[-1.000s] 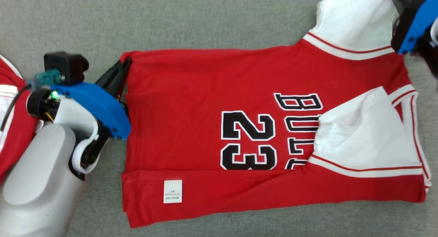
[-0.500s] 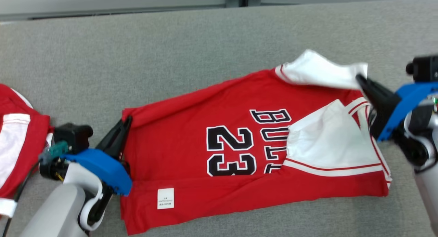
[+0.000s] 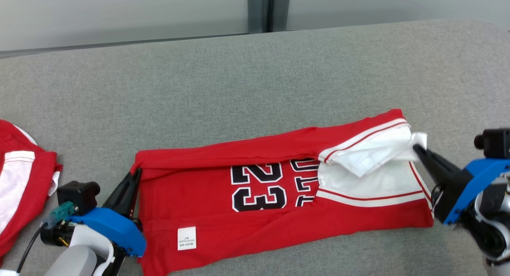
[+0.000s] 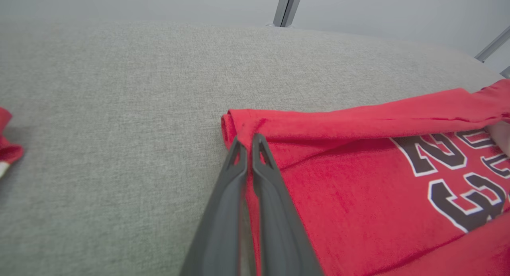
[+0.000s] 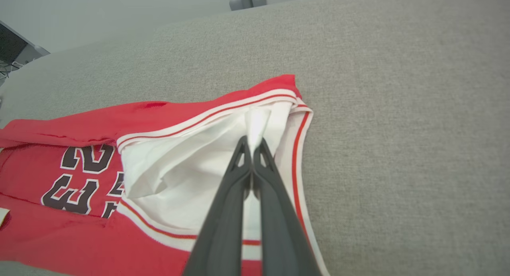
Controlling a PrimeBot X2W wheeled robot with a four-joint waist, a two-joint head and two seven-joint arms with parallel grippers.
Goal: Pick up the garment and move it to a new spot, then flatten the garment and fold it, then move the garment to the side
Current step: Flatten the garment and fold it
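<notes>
Garment (image 3: pixel 191 200) between left hand (image 3: pixel 136 174), right hand (image 3: pixel 416 148)

Both closed: left claw (image 3: pixel 136 173), right claw (image 3: pixel 416 147).

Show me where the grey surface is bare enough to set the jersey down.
Widest free patch: the grey surface beyond the jersey, up to the far edge. Crowded: the gap between jersey and second red garment, taken by the left gripper; the right end, by the right gripper.
</notes>
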